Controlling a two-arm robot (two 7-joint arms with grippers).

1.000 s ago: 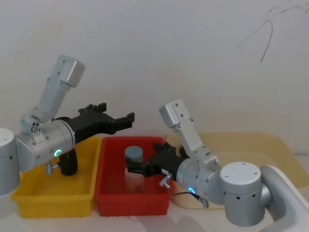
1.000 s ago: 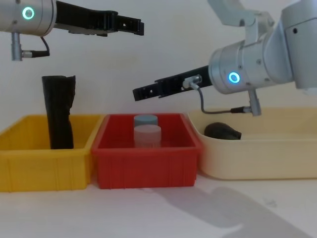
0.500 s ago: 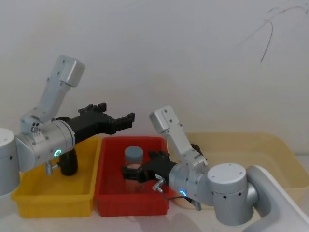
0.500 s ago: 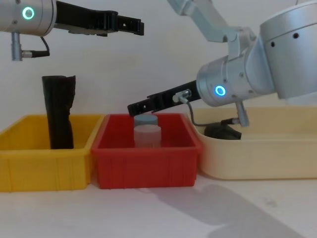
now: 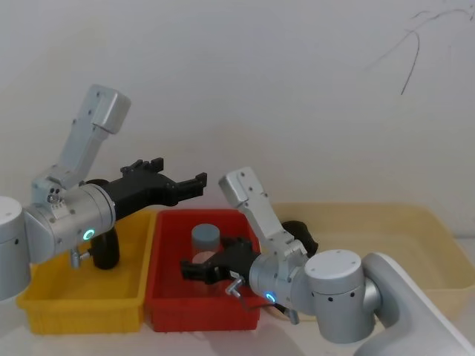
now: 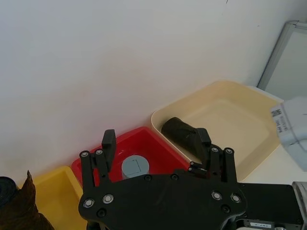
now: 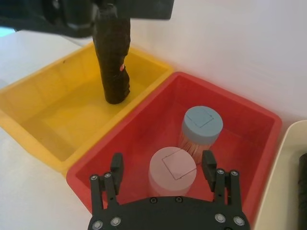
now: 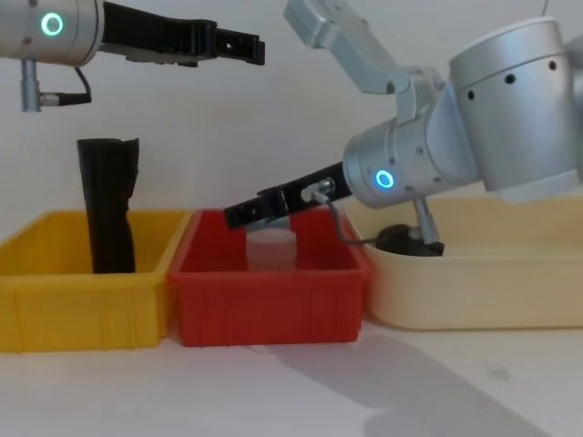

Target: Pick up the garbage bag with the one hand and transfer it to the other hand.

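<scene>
The garbage bag, a smooth black roll, lies in the far-left corner of the cream tray; the chest view shows it low behind the right arm, and the head view beside that arm's link. My right gripper is open and hovers low in the red bin, straddling a pink-lidded jar, left of the bag. High above the yellow and red bins, my left gripper is open and holds nothing; it also shows in the head view.
A ragged-topped black roll stands upright in the yellow bin. A blue-lidded jar stands behind the pink one in the red bin. The three containers sit side by side against the white wall.
My right arm has swung left and down, bringing its open gripper from above the red bin's rim down over the jars. The left arm has not moved.
</scene>
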